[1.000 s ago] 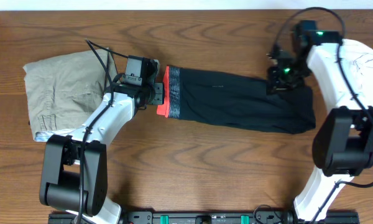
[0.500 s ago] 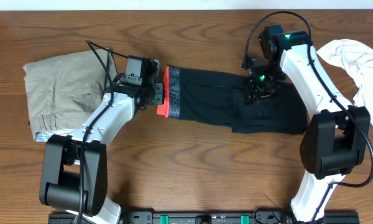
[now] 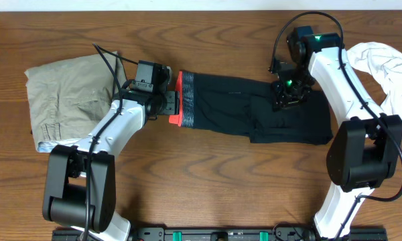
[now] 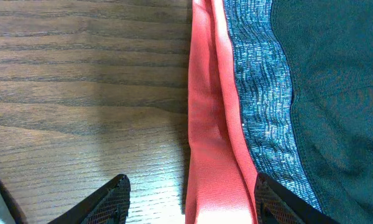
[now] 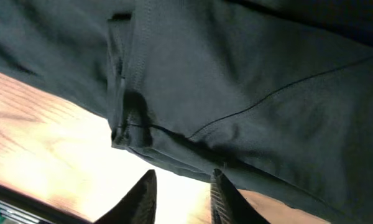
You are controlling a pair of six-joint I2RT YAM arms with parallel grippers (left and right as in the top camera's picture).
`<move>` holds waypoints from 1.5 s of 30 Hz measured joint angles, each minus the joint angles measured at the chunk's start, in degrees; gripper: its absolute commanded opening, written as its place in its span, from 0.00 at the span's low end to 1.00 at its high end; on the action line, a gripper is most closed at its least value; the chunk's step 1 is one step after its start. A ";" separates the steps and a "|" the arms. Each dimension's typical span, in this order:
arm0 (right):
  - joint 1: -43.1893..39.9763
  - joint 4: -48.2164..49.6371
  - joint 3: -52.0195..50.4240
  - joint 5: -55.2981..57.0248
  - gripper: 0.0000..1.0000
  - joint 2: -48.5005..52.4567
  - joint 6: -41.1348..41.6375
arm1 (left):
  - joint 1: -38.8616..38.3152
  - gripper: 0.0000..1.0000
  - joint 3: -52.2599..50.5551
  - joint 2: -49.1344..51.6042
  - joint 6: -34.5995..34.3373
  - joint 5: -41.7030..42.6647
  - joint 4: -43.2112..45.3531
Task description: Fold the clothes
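Note:
The black leggings (image 3: 254,110) lie across the middle of the table, with the coral-edged waistband (image 3: 177,100) at their left end. Their right part is doubled back over itself. My left gripper (image 3: 173,102) stands open at the waistband. In the left wrist view its jaws straddle the coral edge (image 4: 208,124), which lies flat beside the grey band (image 4: 261,93). My right gripper (image 3: 286,94) hovers over the folded-back leg ends. In the right wrist view its fingers (image 5: 143,199) stand a little apart with nothing between them, just short of the black fabric (image 5: 236,81).
Folded khaki-tan trousers (image 3: 63,97) lie at the left, partly under my left arm. A crumpled white garment (image 3: 382,67) sits at the right edge behind my right arm. Bare wooden table (image 3: 208,174) stretches along the front.
My right gripper carried the leg ends leftward over the leggings, let them go and drew back slightly to the right. My left gripper opened wider at the waistband.

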 measured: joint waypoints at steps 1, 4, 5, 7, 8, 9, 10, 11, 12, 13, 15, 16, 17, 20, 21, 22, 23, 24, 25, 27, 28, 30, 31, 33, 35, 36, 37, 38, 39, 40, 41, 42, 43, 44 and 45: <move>0.04 -0.02 0.00 0.09 0.25 0.00 0.02 | 0.00 0.65 0.00 0.00 0.00 0.00 0.00; 0.48 0.59 -0.04 0.17 0.33 0.00 0.11 | 0.00 0.65 0.00 0.00 0.02 0.00 -0.02; 0.79 1.09 -0.13 0.31 0.34 0.00 0.00 | 0.00 0.65 0.00 0.00 0.00 0.00 0.00; 1.60 2.47 -0.44 0.35 0.37 0.00 0.42 | 0.00 0.65 0.00 0.00 0.00 0.00 -0.02; 2.16 3.28 -0.70 0.33 0.40 0.00 0.74 | 0.00 0.65 0.00 0.00 0.00 0.00 -0.02; 2.73 4.22 -1.07 0.33 0.40 0.00 1.20 | 0.00 0.65 0.00 0.00 0.00 0.00 -0.02; 3.23 4.94 -1.40 0.33 0.40 0.00 1.66 | 0.00 0.65 0.00 0.00 0.00 0.00 -0.02; 3.89 5.97 -1.99 0.35 0.40 0.00 2.10 | 0.00 0.65 0.00 0.00 0.00 0.00 -0.02; 4.63 6.93 -2.60 0.35 0.40 0.00 2.49 | 0.00 0.65 0.00 0.00 0.00 0.00 -0.02; 5.31 7.72 -3.23 0.33 0.40 0.00 2.86 | 0.00 0.65 0.00 0.00 0.00 0.02 -0.02; 6.91 9.20 -4.59 0.48 0.40 0.04 3.50 | 0.00 0.65 0.00 0.00 0.00 0.00 -0.04; 7.91 9.81 -5.16 1.05 0.40 0.15 3.85 | 0.00 0.65 0.00 0.00 0.00 0.00 -0.04; 8.85 10.34 -5.64 1.73 0.40 0.35 4.17 | 0.00 0.65 0.00 0.00 0.00 0.00 -0.04; 11.45 12.39 -6.73 3.78 0.40 1.09 5.31 | 0.00 0.65 0.00 0.00 0.00 0.00 -0.07; 12.22 12.94 -6.99 4.44 0.40 1.42 5.57 | 0.00 0.65 0.00 0.00 0.00 0.00 -0.07; 12.87 13.57 -7.26 5.05 0.39 1.77 5.99 | 0.00 0.65 0.00 0.00 0.02 0.00 -0.07; 13.51 14.32 -7.54 5.86 0.40 2.12 6.51 | 0.00 0.65 0.00 0.00 0.00 0.00 -0.13; 14.03 14.75 -7.78 6.64 0.40 2.38 6.95 | 0.00 0.65 0.00 0.00 0.00 0.00 -0.17; 14.58 15.21 -8.04 7.56 0.40 2.69 7.45 | 0.00 0.65 0.00 0.00 0.00 0.00 -0.20; 15.13 15.58 -8.24 8.90 0.40 2.99 8.02 | 0.00 0.65 0.00 0.00 0.00 0.00 -0.22; 15.30 15.69 -8.33 9.55 0.40 3.06 8.24 | 0.00 0.65 0.00 0.00 0.00 0.00 -0.22; 15.32 15.65 -8.35 10.71 0.40 3.10 8.57 | 0.00 0.65 0.00 0.00 0.00 0.00 -0.22; 15.30 15.65 -8.37 11.17 0.40 3.10 8.79 | 0.00 0.65 0.00 0.00 0.02 0.00 -0.22; 15.30 15.69 -8.37 12.09 0.40 3.13 9.03 | 0.00 0.65 0.00 0.00 0.00 0.00 -0.22; 15.30 15.80 -8.37 12.46 0.40 3.21 9.22 | 0.00 0.65 0.00 0.00 0.00 0.00 -0.22; 15.30 15.80 -8.37 12.66 0.40 3.23 9.31 | 0.00 0.65 0.00 0.00 0.00 0.00 -0.22; 15.30 15.78 -8.37 12.79 0.40 3.34 9.35 | 0.00 0.65 0.00 0.00 0.00 0.00 -0.22; 15.30 15.76 -8.37 12.87 0.40 3.45 9.38 | 0.00 0.65 0.00 0.00 0.00 0.00 -0.22; 15.30 15.72 -8.37 12.94 0.40 3.65 9.38 | 0.00 0.65 0.00 0.00 0.00 0.00 -0.22; 15.30 15.61 -8.37 12.94 0.40 3.93 9.38 | 0.00 0.65 0.00 0.00 0.00 0.00 -0.22; 15.30 15.58 -8.39 12.92 0.40 4.44 9.40 | 0.00 0.65 0.00 0.00 0.00 0.00 -0.22; 15.30 15.61 -8.39 12.90 0.41 4.61 9.38 | 0.00 0.65 0.00 0.00 0.02 0.00 -0.22; 15.32 15.63 -8.39 12.81 0.41 4.92 9.40 | 0.00 0.65 0.00 0.00 0.00 0.00 -0.22; 15.32 15.74 -8.41 12.72 0.41 5.16 9.40 | 0.00 0.65 0.00 0.00 0.00 0.00 -0.20; 15.39 15.82 -8.44 12.70 0.41 5.31 9.40 | 0.00 0.65 0.00 0.00 0.00 0.00 -0.22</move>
